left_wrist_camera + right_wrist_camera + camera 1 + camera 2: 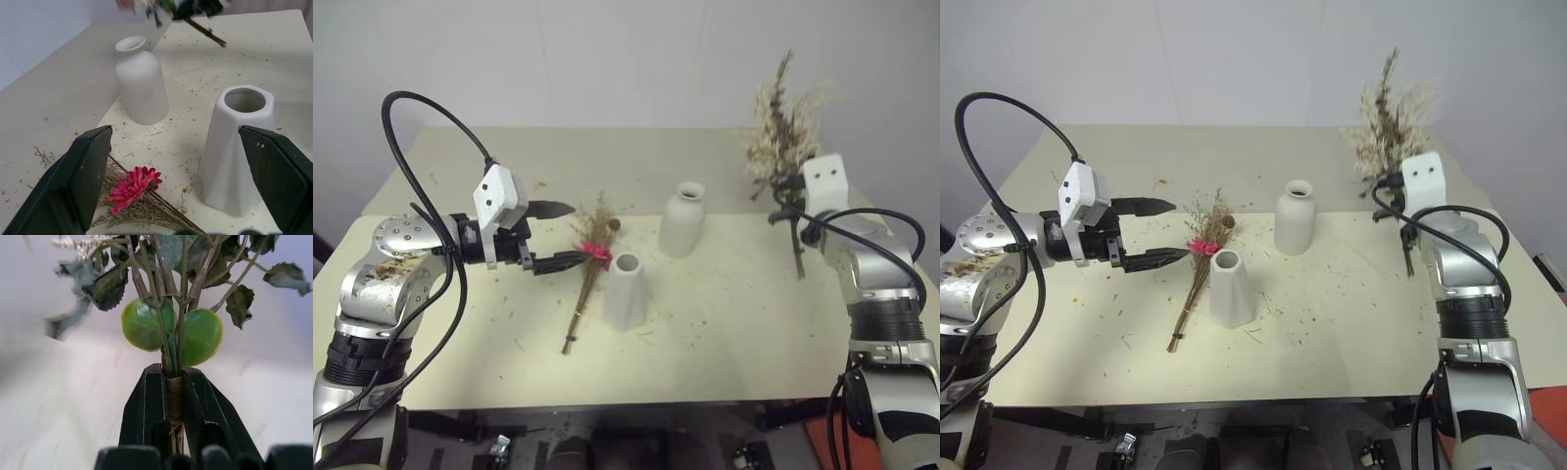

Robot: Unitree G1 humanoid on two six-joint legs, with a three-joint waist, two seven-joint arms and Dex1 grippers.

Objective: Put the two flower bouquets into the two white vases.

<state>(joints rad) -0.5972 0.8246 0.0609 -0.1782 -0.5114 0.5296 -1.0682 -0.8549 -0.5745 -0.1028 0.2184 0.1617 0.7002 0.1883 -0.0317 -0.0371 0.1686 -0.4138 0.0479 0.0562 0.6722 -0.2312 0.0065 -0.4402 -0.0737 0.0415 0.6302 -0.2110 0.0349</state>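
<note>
Scene inspected from table side. Pale cream tabletop (744, 343), littered w/ dried plant crumbs.

Right gripper (174, 396): black fingers clenched on the wrapped stem of the fuller cream-white spray w/ green leaves (781, 117). Bunch is held upright, off the table, at the far right; stem end hangs below the grip. Wrist view confirms fingers pinch the bound stems just under two round green leaves.

Left gripper (553, 235): released, jaws wide, nothing between them. Hovers just left of the slim tan grass bundle w/ magenta-pink daisies (587, 279), which lies flat on the table, heads toward the far side, stem ends toward the near edge. Whether lower finger touches the pink heads: no, it is well above them.

Tapered matte white cone vase w/ small round mouth (626, 291): upright, just right of the grass bundle, approx. table centre. Rounded matte white bottle vase w/ short neck (683, 219): upright, behind and right of the cone vase. Both vases empty.

Markings: no brand, label or legible writing seen on vases, bunches or table.
</note>
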